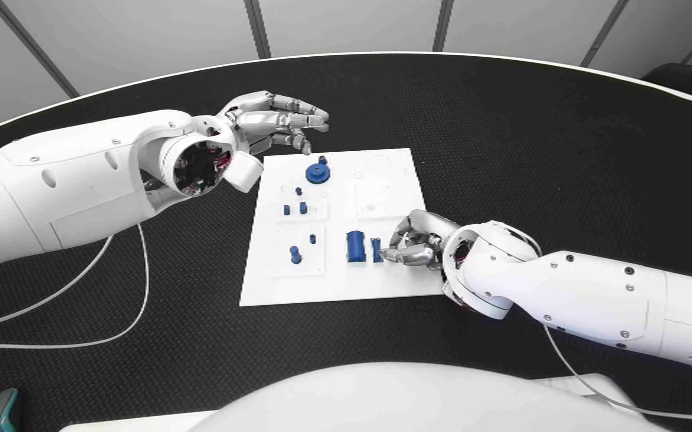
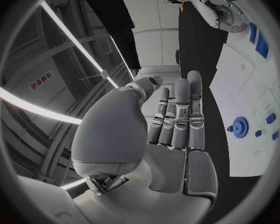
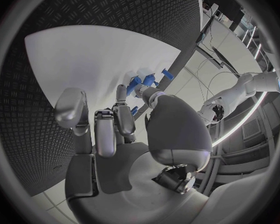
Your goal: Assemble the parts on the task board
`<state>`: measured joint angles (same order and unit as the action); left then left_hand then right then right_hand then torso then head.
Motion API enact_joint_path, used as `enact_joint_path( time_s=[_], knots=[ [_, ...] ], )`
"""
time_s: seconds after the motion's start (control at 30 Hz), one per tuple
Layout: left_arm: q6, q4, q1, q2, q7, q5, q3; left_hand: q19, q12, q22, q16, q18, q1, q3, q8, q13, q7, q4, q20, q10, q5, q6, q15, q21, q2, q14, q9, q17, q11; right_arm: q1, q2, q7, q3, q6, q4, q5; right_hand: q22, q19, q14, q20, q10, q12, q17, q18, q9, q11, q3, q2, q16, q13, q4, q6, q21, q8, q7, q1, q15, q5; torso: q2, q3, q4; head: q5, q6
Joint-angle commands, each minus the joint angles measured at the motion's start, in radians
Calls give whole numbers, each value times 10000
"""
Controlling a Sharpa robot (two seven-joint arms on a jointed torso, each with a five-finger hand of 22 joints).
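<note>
White board (image 1: 382,272) lies mid counter (image 1: 577,152) with small blue parts (image 1: 355,244) on it. Left hand (image 1: 277,119) hovers off the board's far left corner, fingers curled. Right hand (image 1: 418,240) hovers over the board's right edge, above a blue peg (image 1: 376,250).

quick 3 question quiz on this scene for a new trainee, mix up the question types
1. True or false: the left robot hand is holding the blue gear.
2. Which robot hand is above the upright blue pieces near the task board's right edge? A) left B) right C) neither
3. Fill in: the task board lies on a ___ table.

Key:
1. False; it hovers past the board's far left corner, holding nothing.
2. B; the right robot hand has its fingertips well above them.
3. black
</note>
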<state>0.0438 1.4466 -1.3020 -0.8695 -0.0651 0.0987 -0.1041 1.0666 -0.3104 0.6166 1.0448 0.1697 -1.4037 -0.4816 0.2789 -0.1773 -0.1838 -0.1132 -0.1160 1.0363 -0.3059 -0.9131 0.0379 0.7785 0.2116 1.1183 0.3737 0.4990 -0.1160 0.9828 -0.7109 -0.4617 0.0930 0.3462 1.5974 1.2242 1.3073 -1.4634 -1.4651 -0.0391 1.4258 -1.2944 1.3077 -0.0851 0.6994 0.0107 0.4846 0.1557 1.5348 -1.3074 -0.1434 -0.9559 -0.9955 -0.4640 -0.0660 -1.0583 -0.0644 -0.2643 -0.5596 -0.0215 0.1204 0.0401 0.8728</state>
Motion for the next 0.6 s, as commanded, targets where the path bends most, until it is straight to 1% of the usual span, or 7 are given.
enact_joint_path(
  time_s=[0.03,0.4,0.5,0.6],
  knots=[
    [-2,-3,0,4,2,0,0,20,-54,-10,29,145,-13,5,38,17,-20,-56,-63,-93,-32,79,-13,-69,-51,-84,-10,-9,-10,0,41,1,0,-21,-33,0,1450,-44,-905,44,59,-62,1916,-25,-15,-3,33,5,-11,-775,56,-54,-50,-4,32,-155,-87,54,-7,-8,-3,-3,-2],
    [-2,-21,0,17,6,0,0,20,-54,-10,29,145,-13,5,38,17,-20,-56,-63,-93,-32,79,-13,-69,-51,-84,-10,-9,-10,-1,145,-100,-1,1,-228,0,1458,-51,-909,48,68,-76,1933,-20,-13,3,50,27,-2,-786,100,-68,-77,-15,38,-219,-93,134,-6,-12,3,-2,-2],
    [-2,-25,1,19,9,0,0,20,-54,-10,29,145,-13,5,38,17,-20,-56,-63,-93,-32,79,-13,-69,-51,-84,-10,-9,-10,-1,168,-125,-2,53,-297,0,1462,-55,-910,52,76,-89,1937,-19,-12,9,82,1,-1,-796,122,-79,-90,-23,47,-268,-97,171,-12,-20,-5,-8,-2],
    [-4,-20,1,10,12,0,-1,20,-54,-10,29,145,-13,5,38,17,-20,-56,-63,-93,-32,79,-13,-69,-51,-84,-10,-9,-10,-1,161,-86,-2,146,-266,0,1458,-52,-909,52,76,-88,1933,-21,-12,11,90,-5,-3,-795,130,-80,-72,-24,49,-284,-98,176,-2,-16,-4,-7,-2]
  ],
)
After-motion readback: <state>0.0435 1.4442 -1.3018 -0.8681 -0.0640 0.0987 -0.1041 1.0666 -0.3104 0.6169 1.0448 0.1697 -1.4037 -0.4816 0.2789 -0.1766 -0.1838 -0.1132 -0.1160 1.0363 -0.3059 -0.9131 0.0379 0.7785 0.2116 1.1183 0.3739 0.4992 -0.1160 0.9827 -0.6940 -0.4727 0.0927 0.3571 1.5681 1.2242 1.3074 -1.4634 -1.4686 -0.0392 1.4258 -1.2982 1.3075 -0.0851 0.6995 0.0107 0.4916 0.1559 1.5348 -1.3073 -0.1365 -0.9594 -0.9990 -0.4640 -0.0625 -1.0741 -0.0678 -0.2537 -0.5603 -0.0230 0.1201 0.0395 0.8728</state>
